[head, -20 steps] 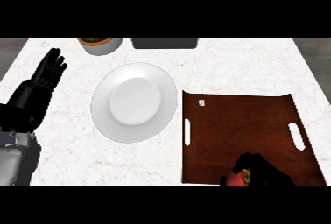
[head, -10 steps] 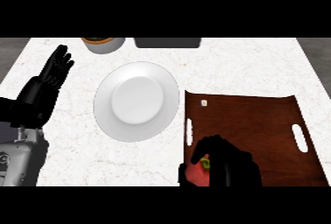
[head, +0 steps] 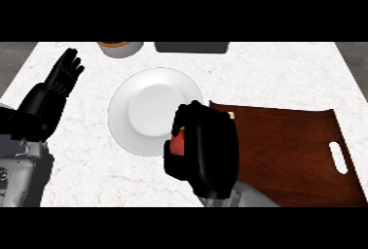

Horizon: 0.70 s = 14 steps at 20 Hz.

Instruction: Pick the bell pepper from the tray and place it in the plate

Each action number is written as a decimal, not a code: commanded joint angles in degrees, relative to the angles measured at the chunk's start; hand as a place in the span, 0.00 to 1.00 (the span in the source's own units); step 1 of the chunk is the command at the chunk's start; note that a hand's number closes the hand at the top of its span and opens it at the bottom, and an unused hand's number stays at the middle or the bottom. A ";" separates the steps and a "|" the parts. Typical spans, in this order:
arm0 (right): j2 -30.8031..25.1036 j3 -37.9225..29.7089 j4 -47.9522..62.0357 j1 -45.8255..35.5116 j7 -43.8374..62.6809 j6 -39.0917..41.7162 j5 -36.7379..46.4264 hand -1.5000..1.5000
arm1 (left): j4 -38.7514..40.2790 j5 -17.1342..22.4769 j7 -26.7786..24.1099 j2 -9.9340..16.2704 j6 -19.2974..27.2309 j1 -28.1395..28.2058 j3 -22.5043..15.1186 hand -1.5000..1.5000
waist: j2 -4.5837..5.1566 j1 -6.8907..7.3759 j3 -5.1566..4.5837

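Observation:
My right hand (head: 205,146) hangs over the right rim of the white plate (head: 147,112), its fingers curled round the red bell pepper (head: 176,143). Only a small red patch of the pepper shows between thumb and fingers. The brown tray (head: 287,146) lies to the right of the plate, partly hidden by the hand and forearm. At the left edge of the counter my left hand (head: 54,90) rests open, fingers pointing up.
A round container with an orange top (head: 120,47) stands at the back left. A dark flat object (head: 192,46) lies at the back centre. A white handle slot marks the tray's right side.
My right hand has lifted the bell pepper off the tray's front and carried it up and left, to the plate's right rim. The left hand has stayed where it was.

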 commanded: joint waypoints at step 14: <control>0.40 -1.13 47.92 -25.58 -1.85 -24.20 -22.35 1.00 | 0.90 -0.58 -1.16 -1.44 -0.77 -1.63 -1.27 0.50 | 1.02 3.42 -0.03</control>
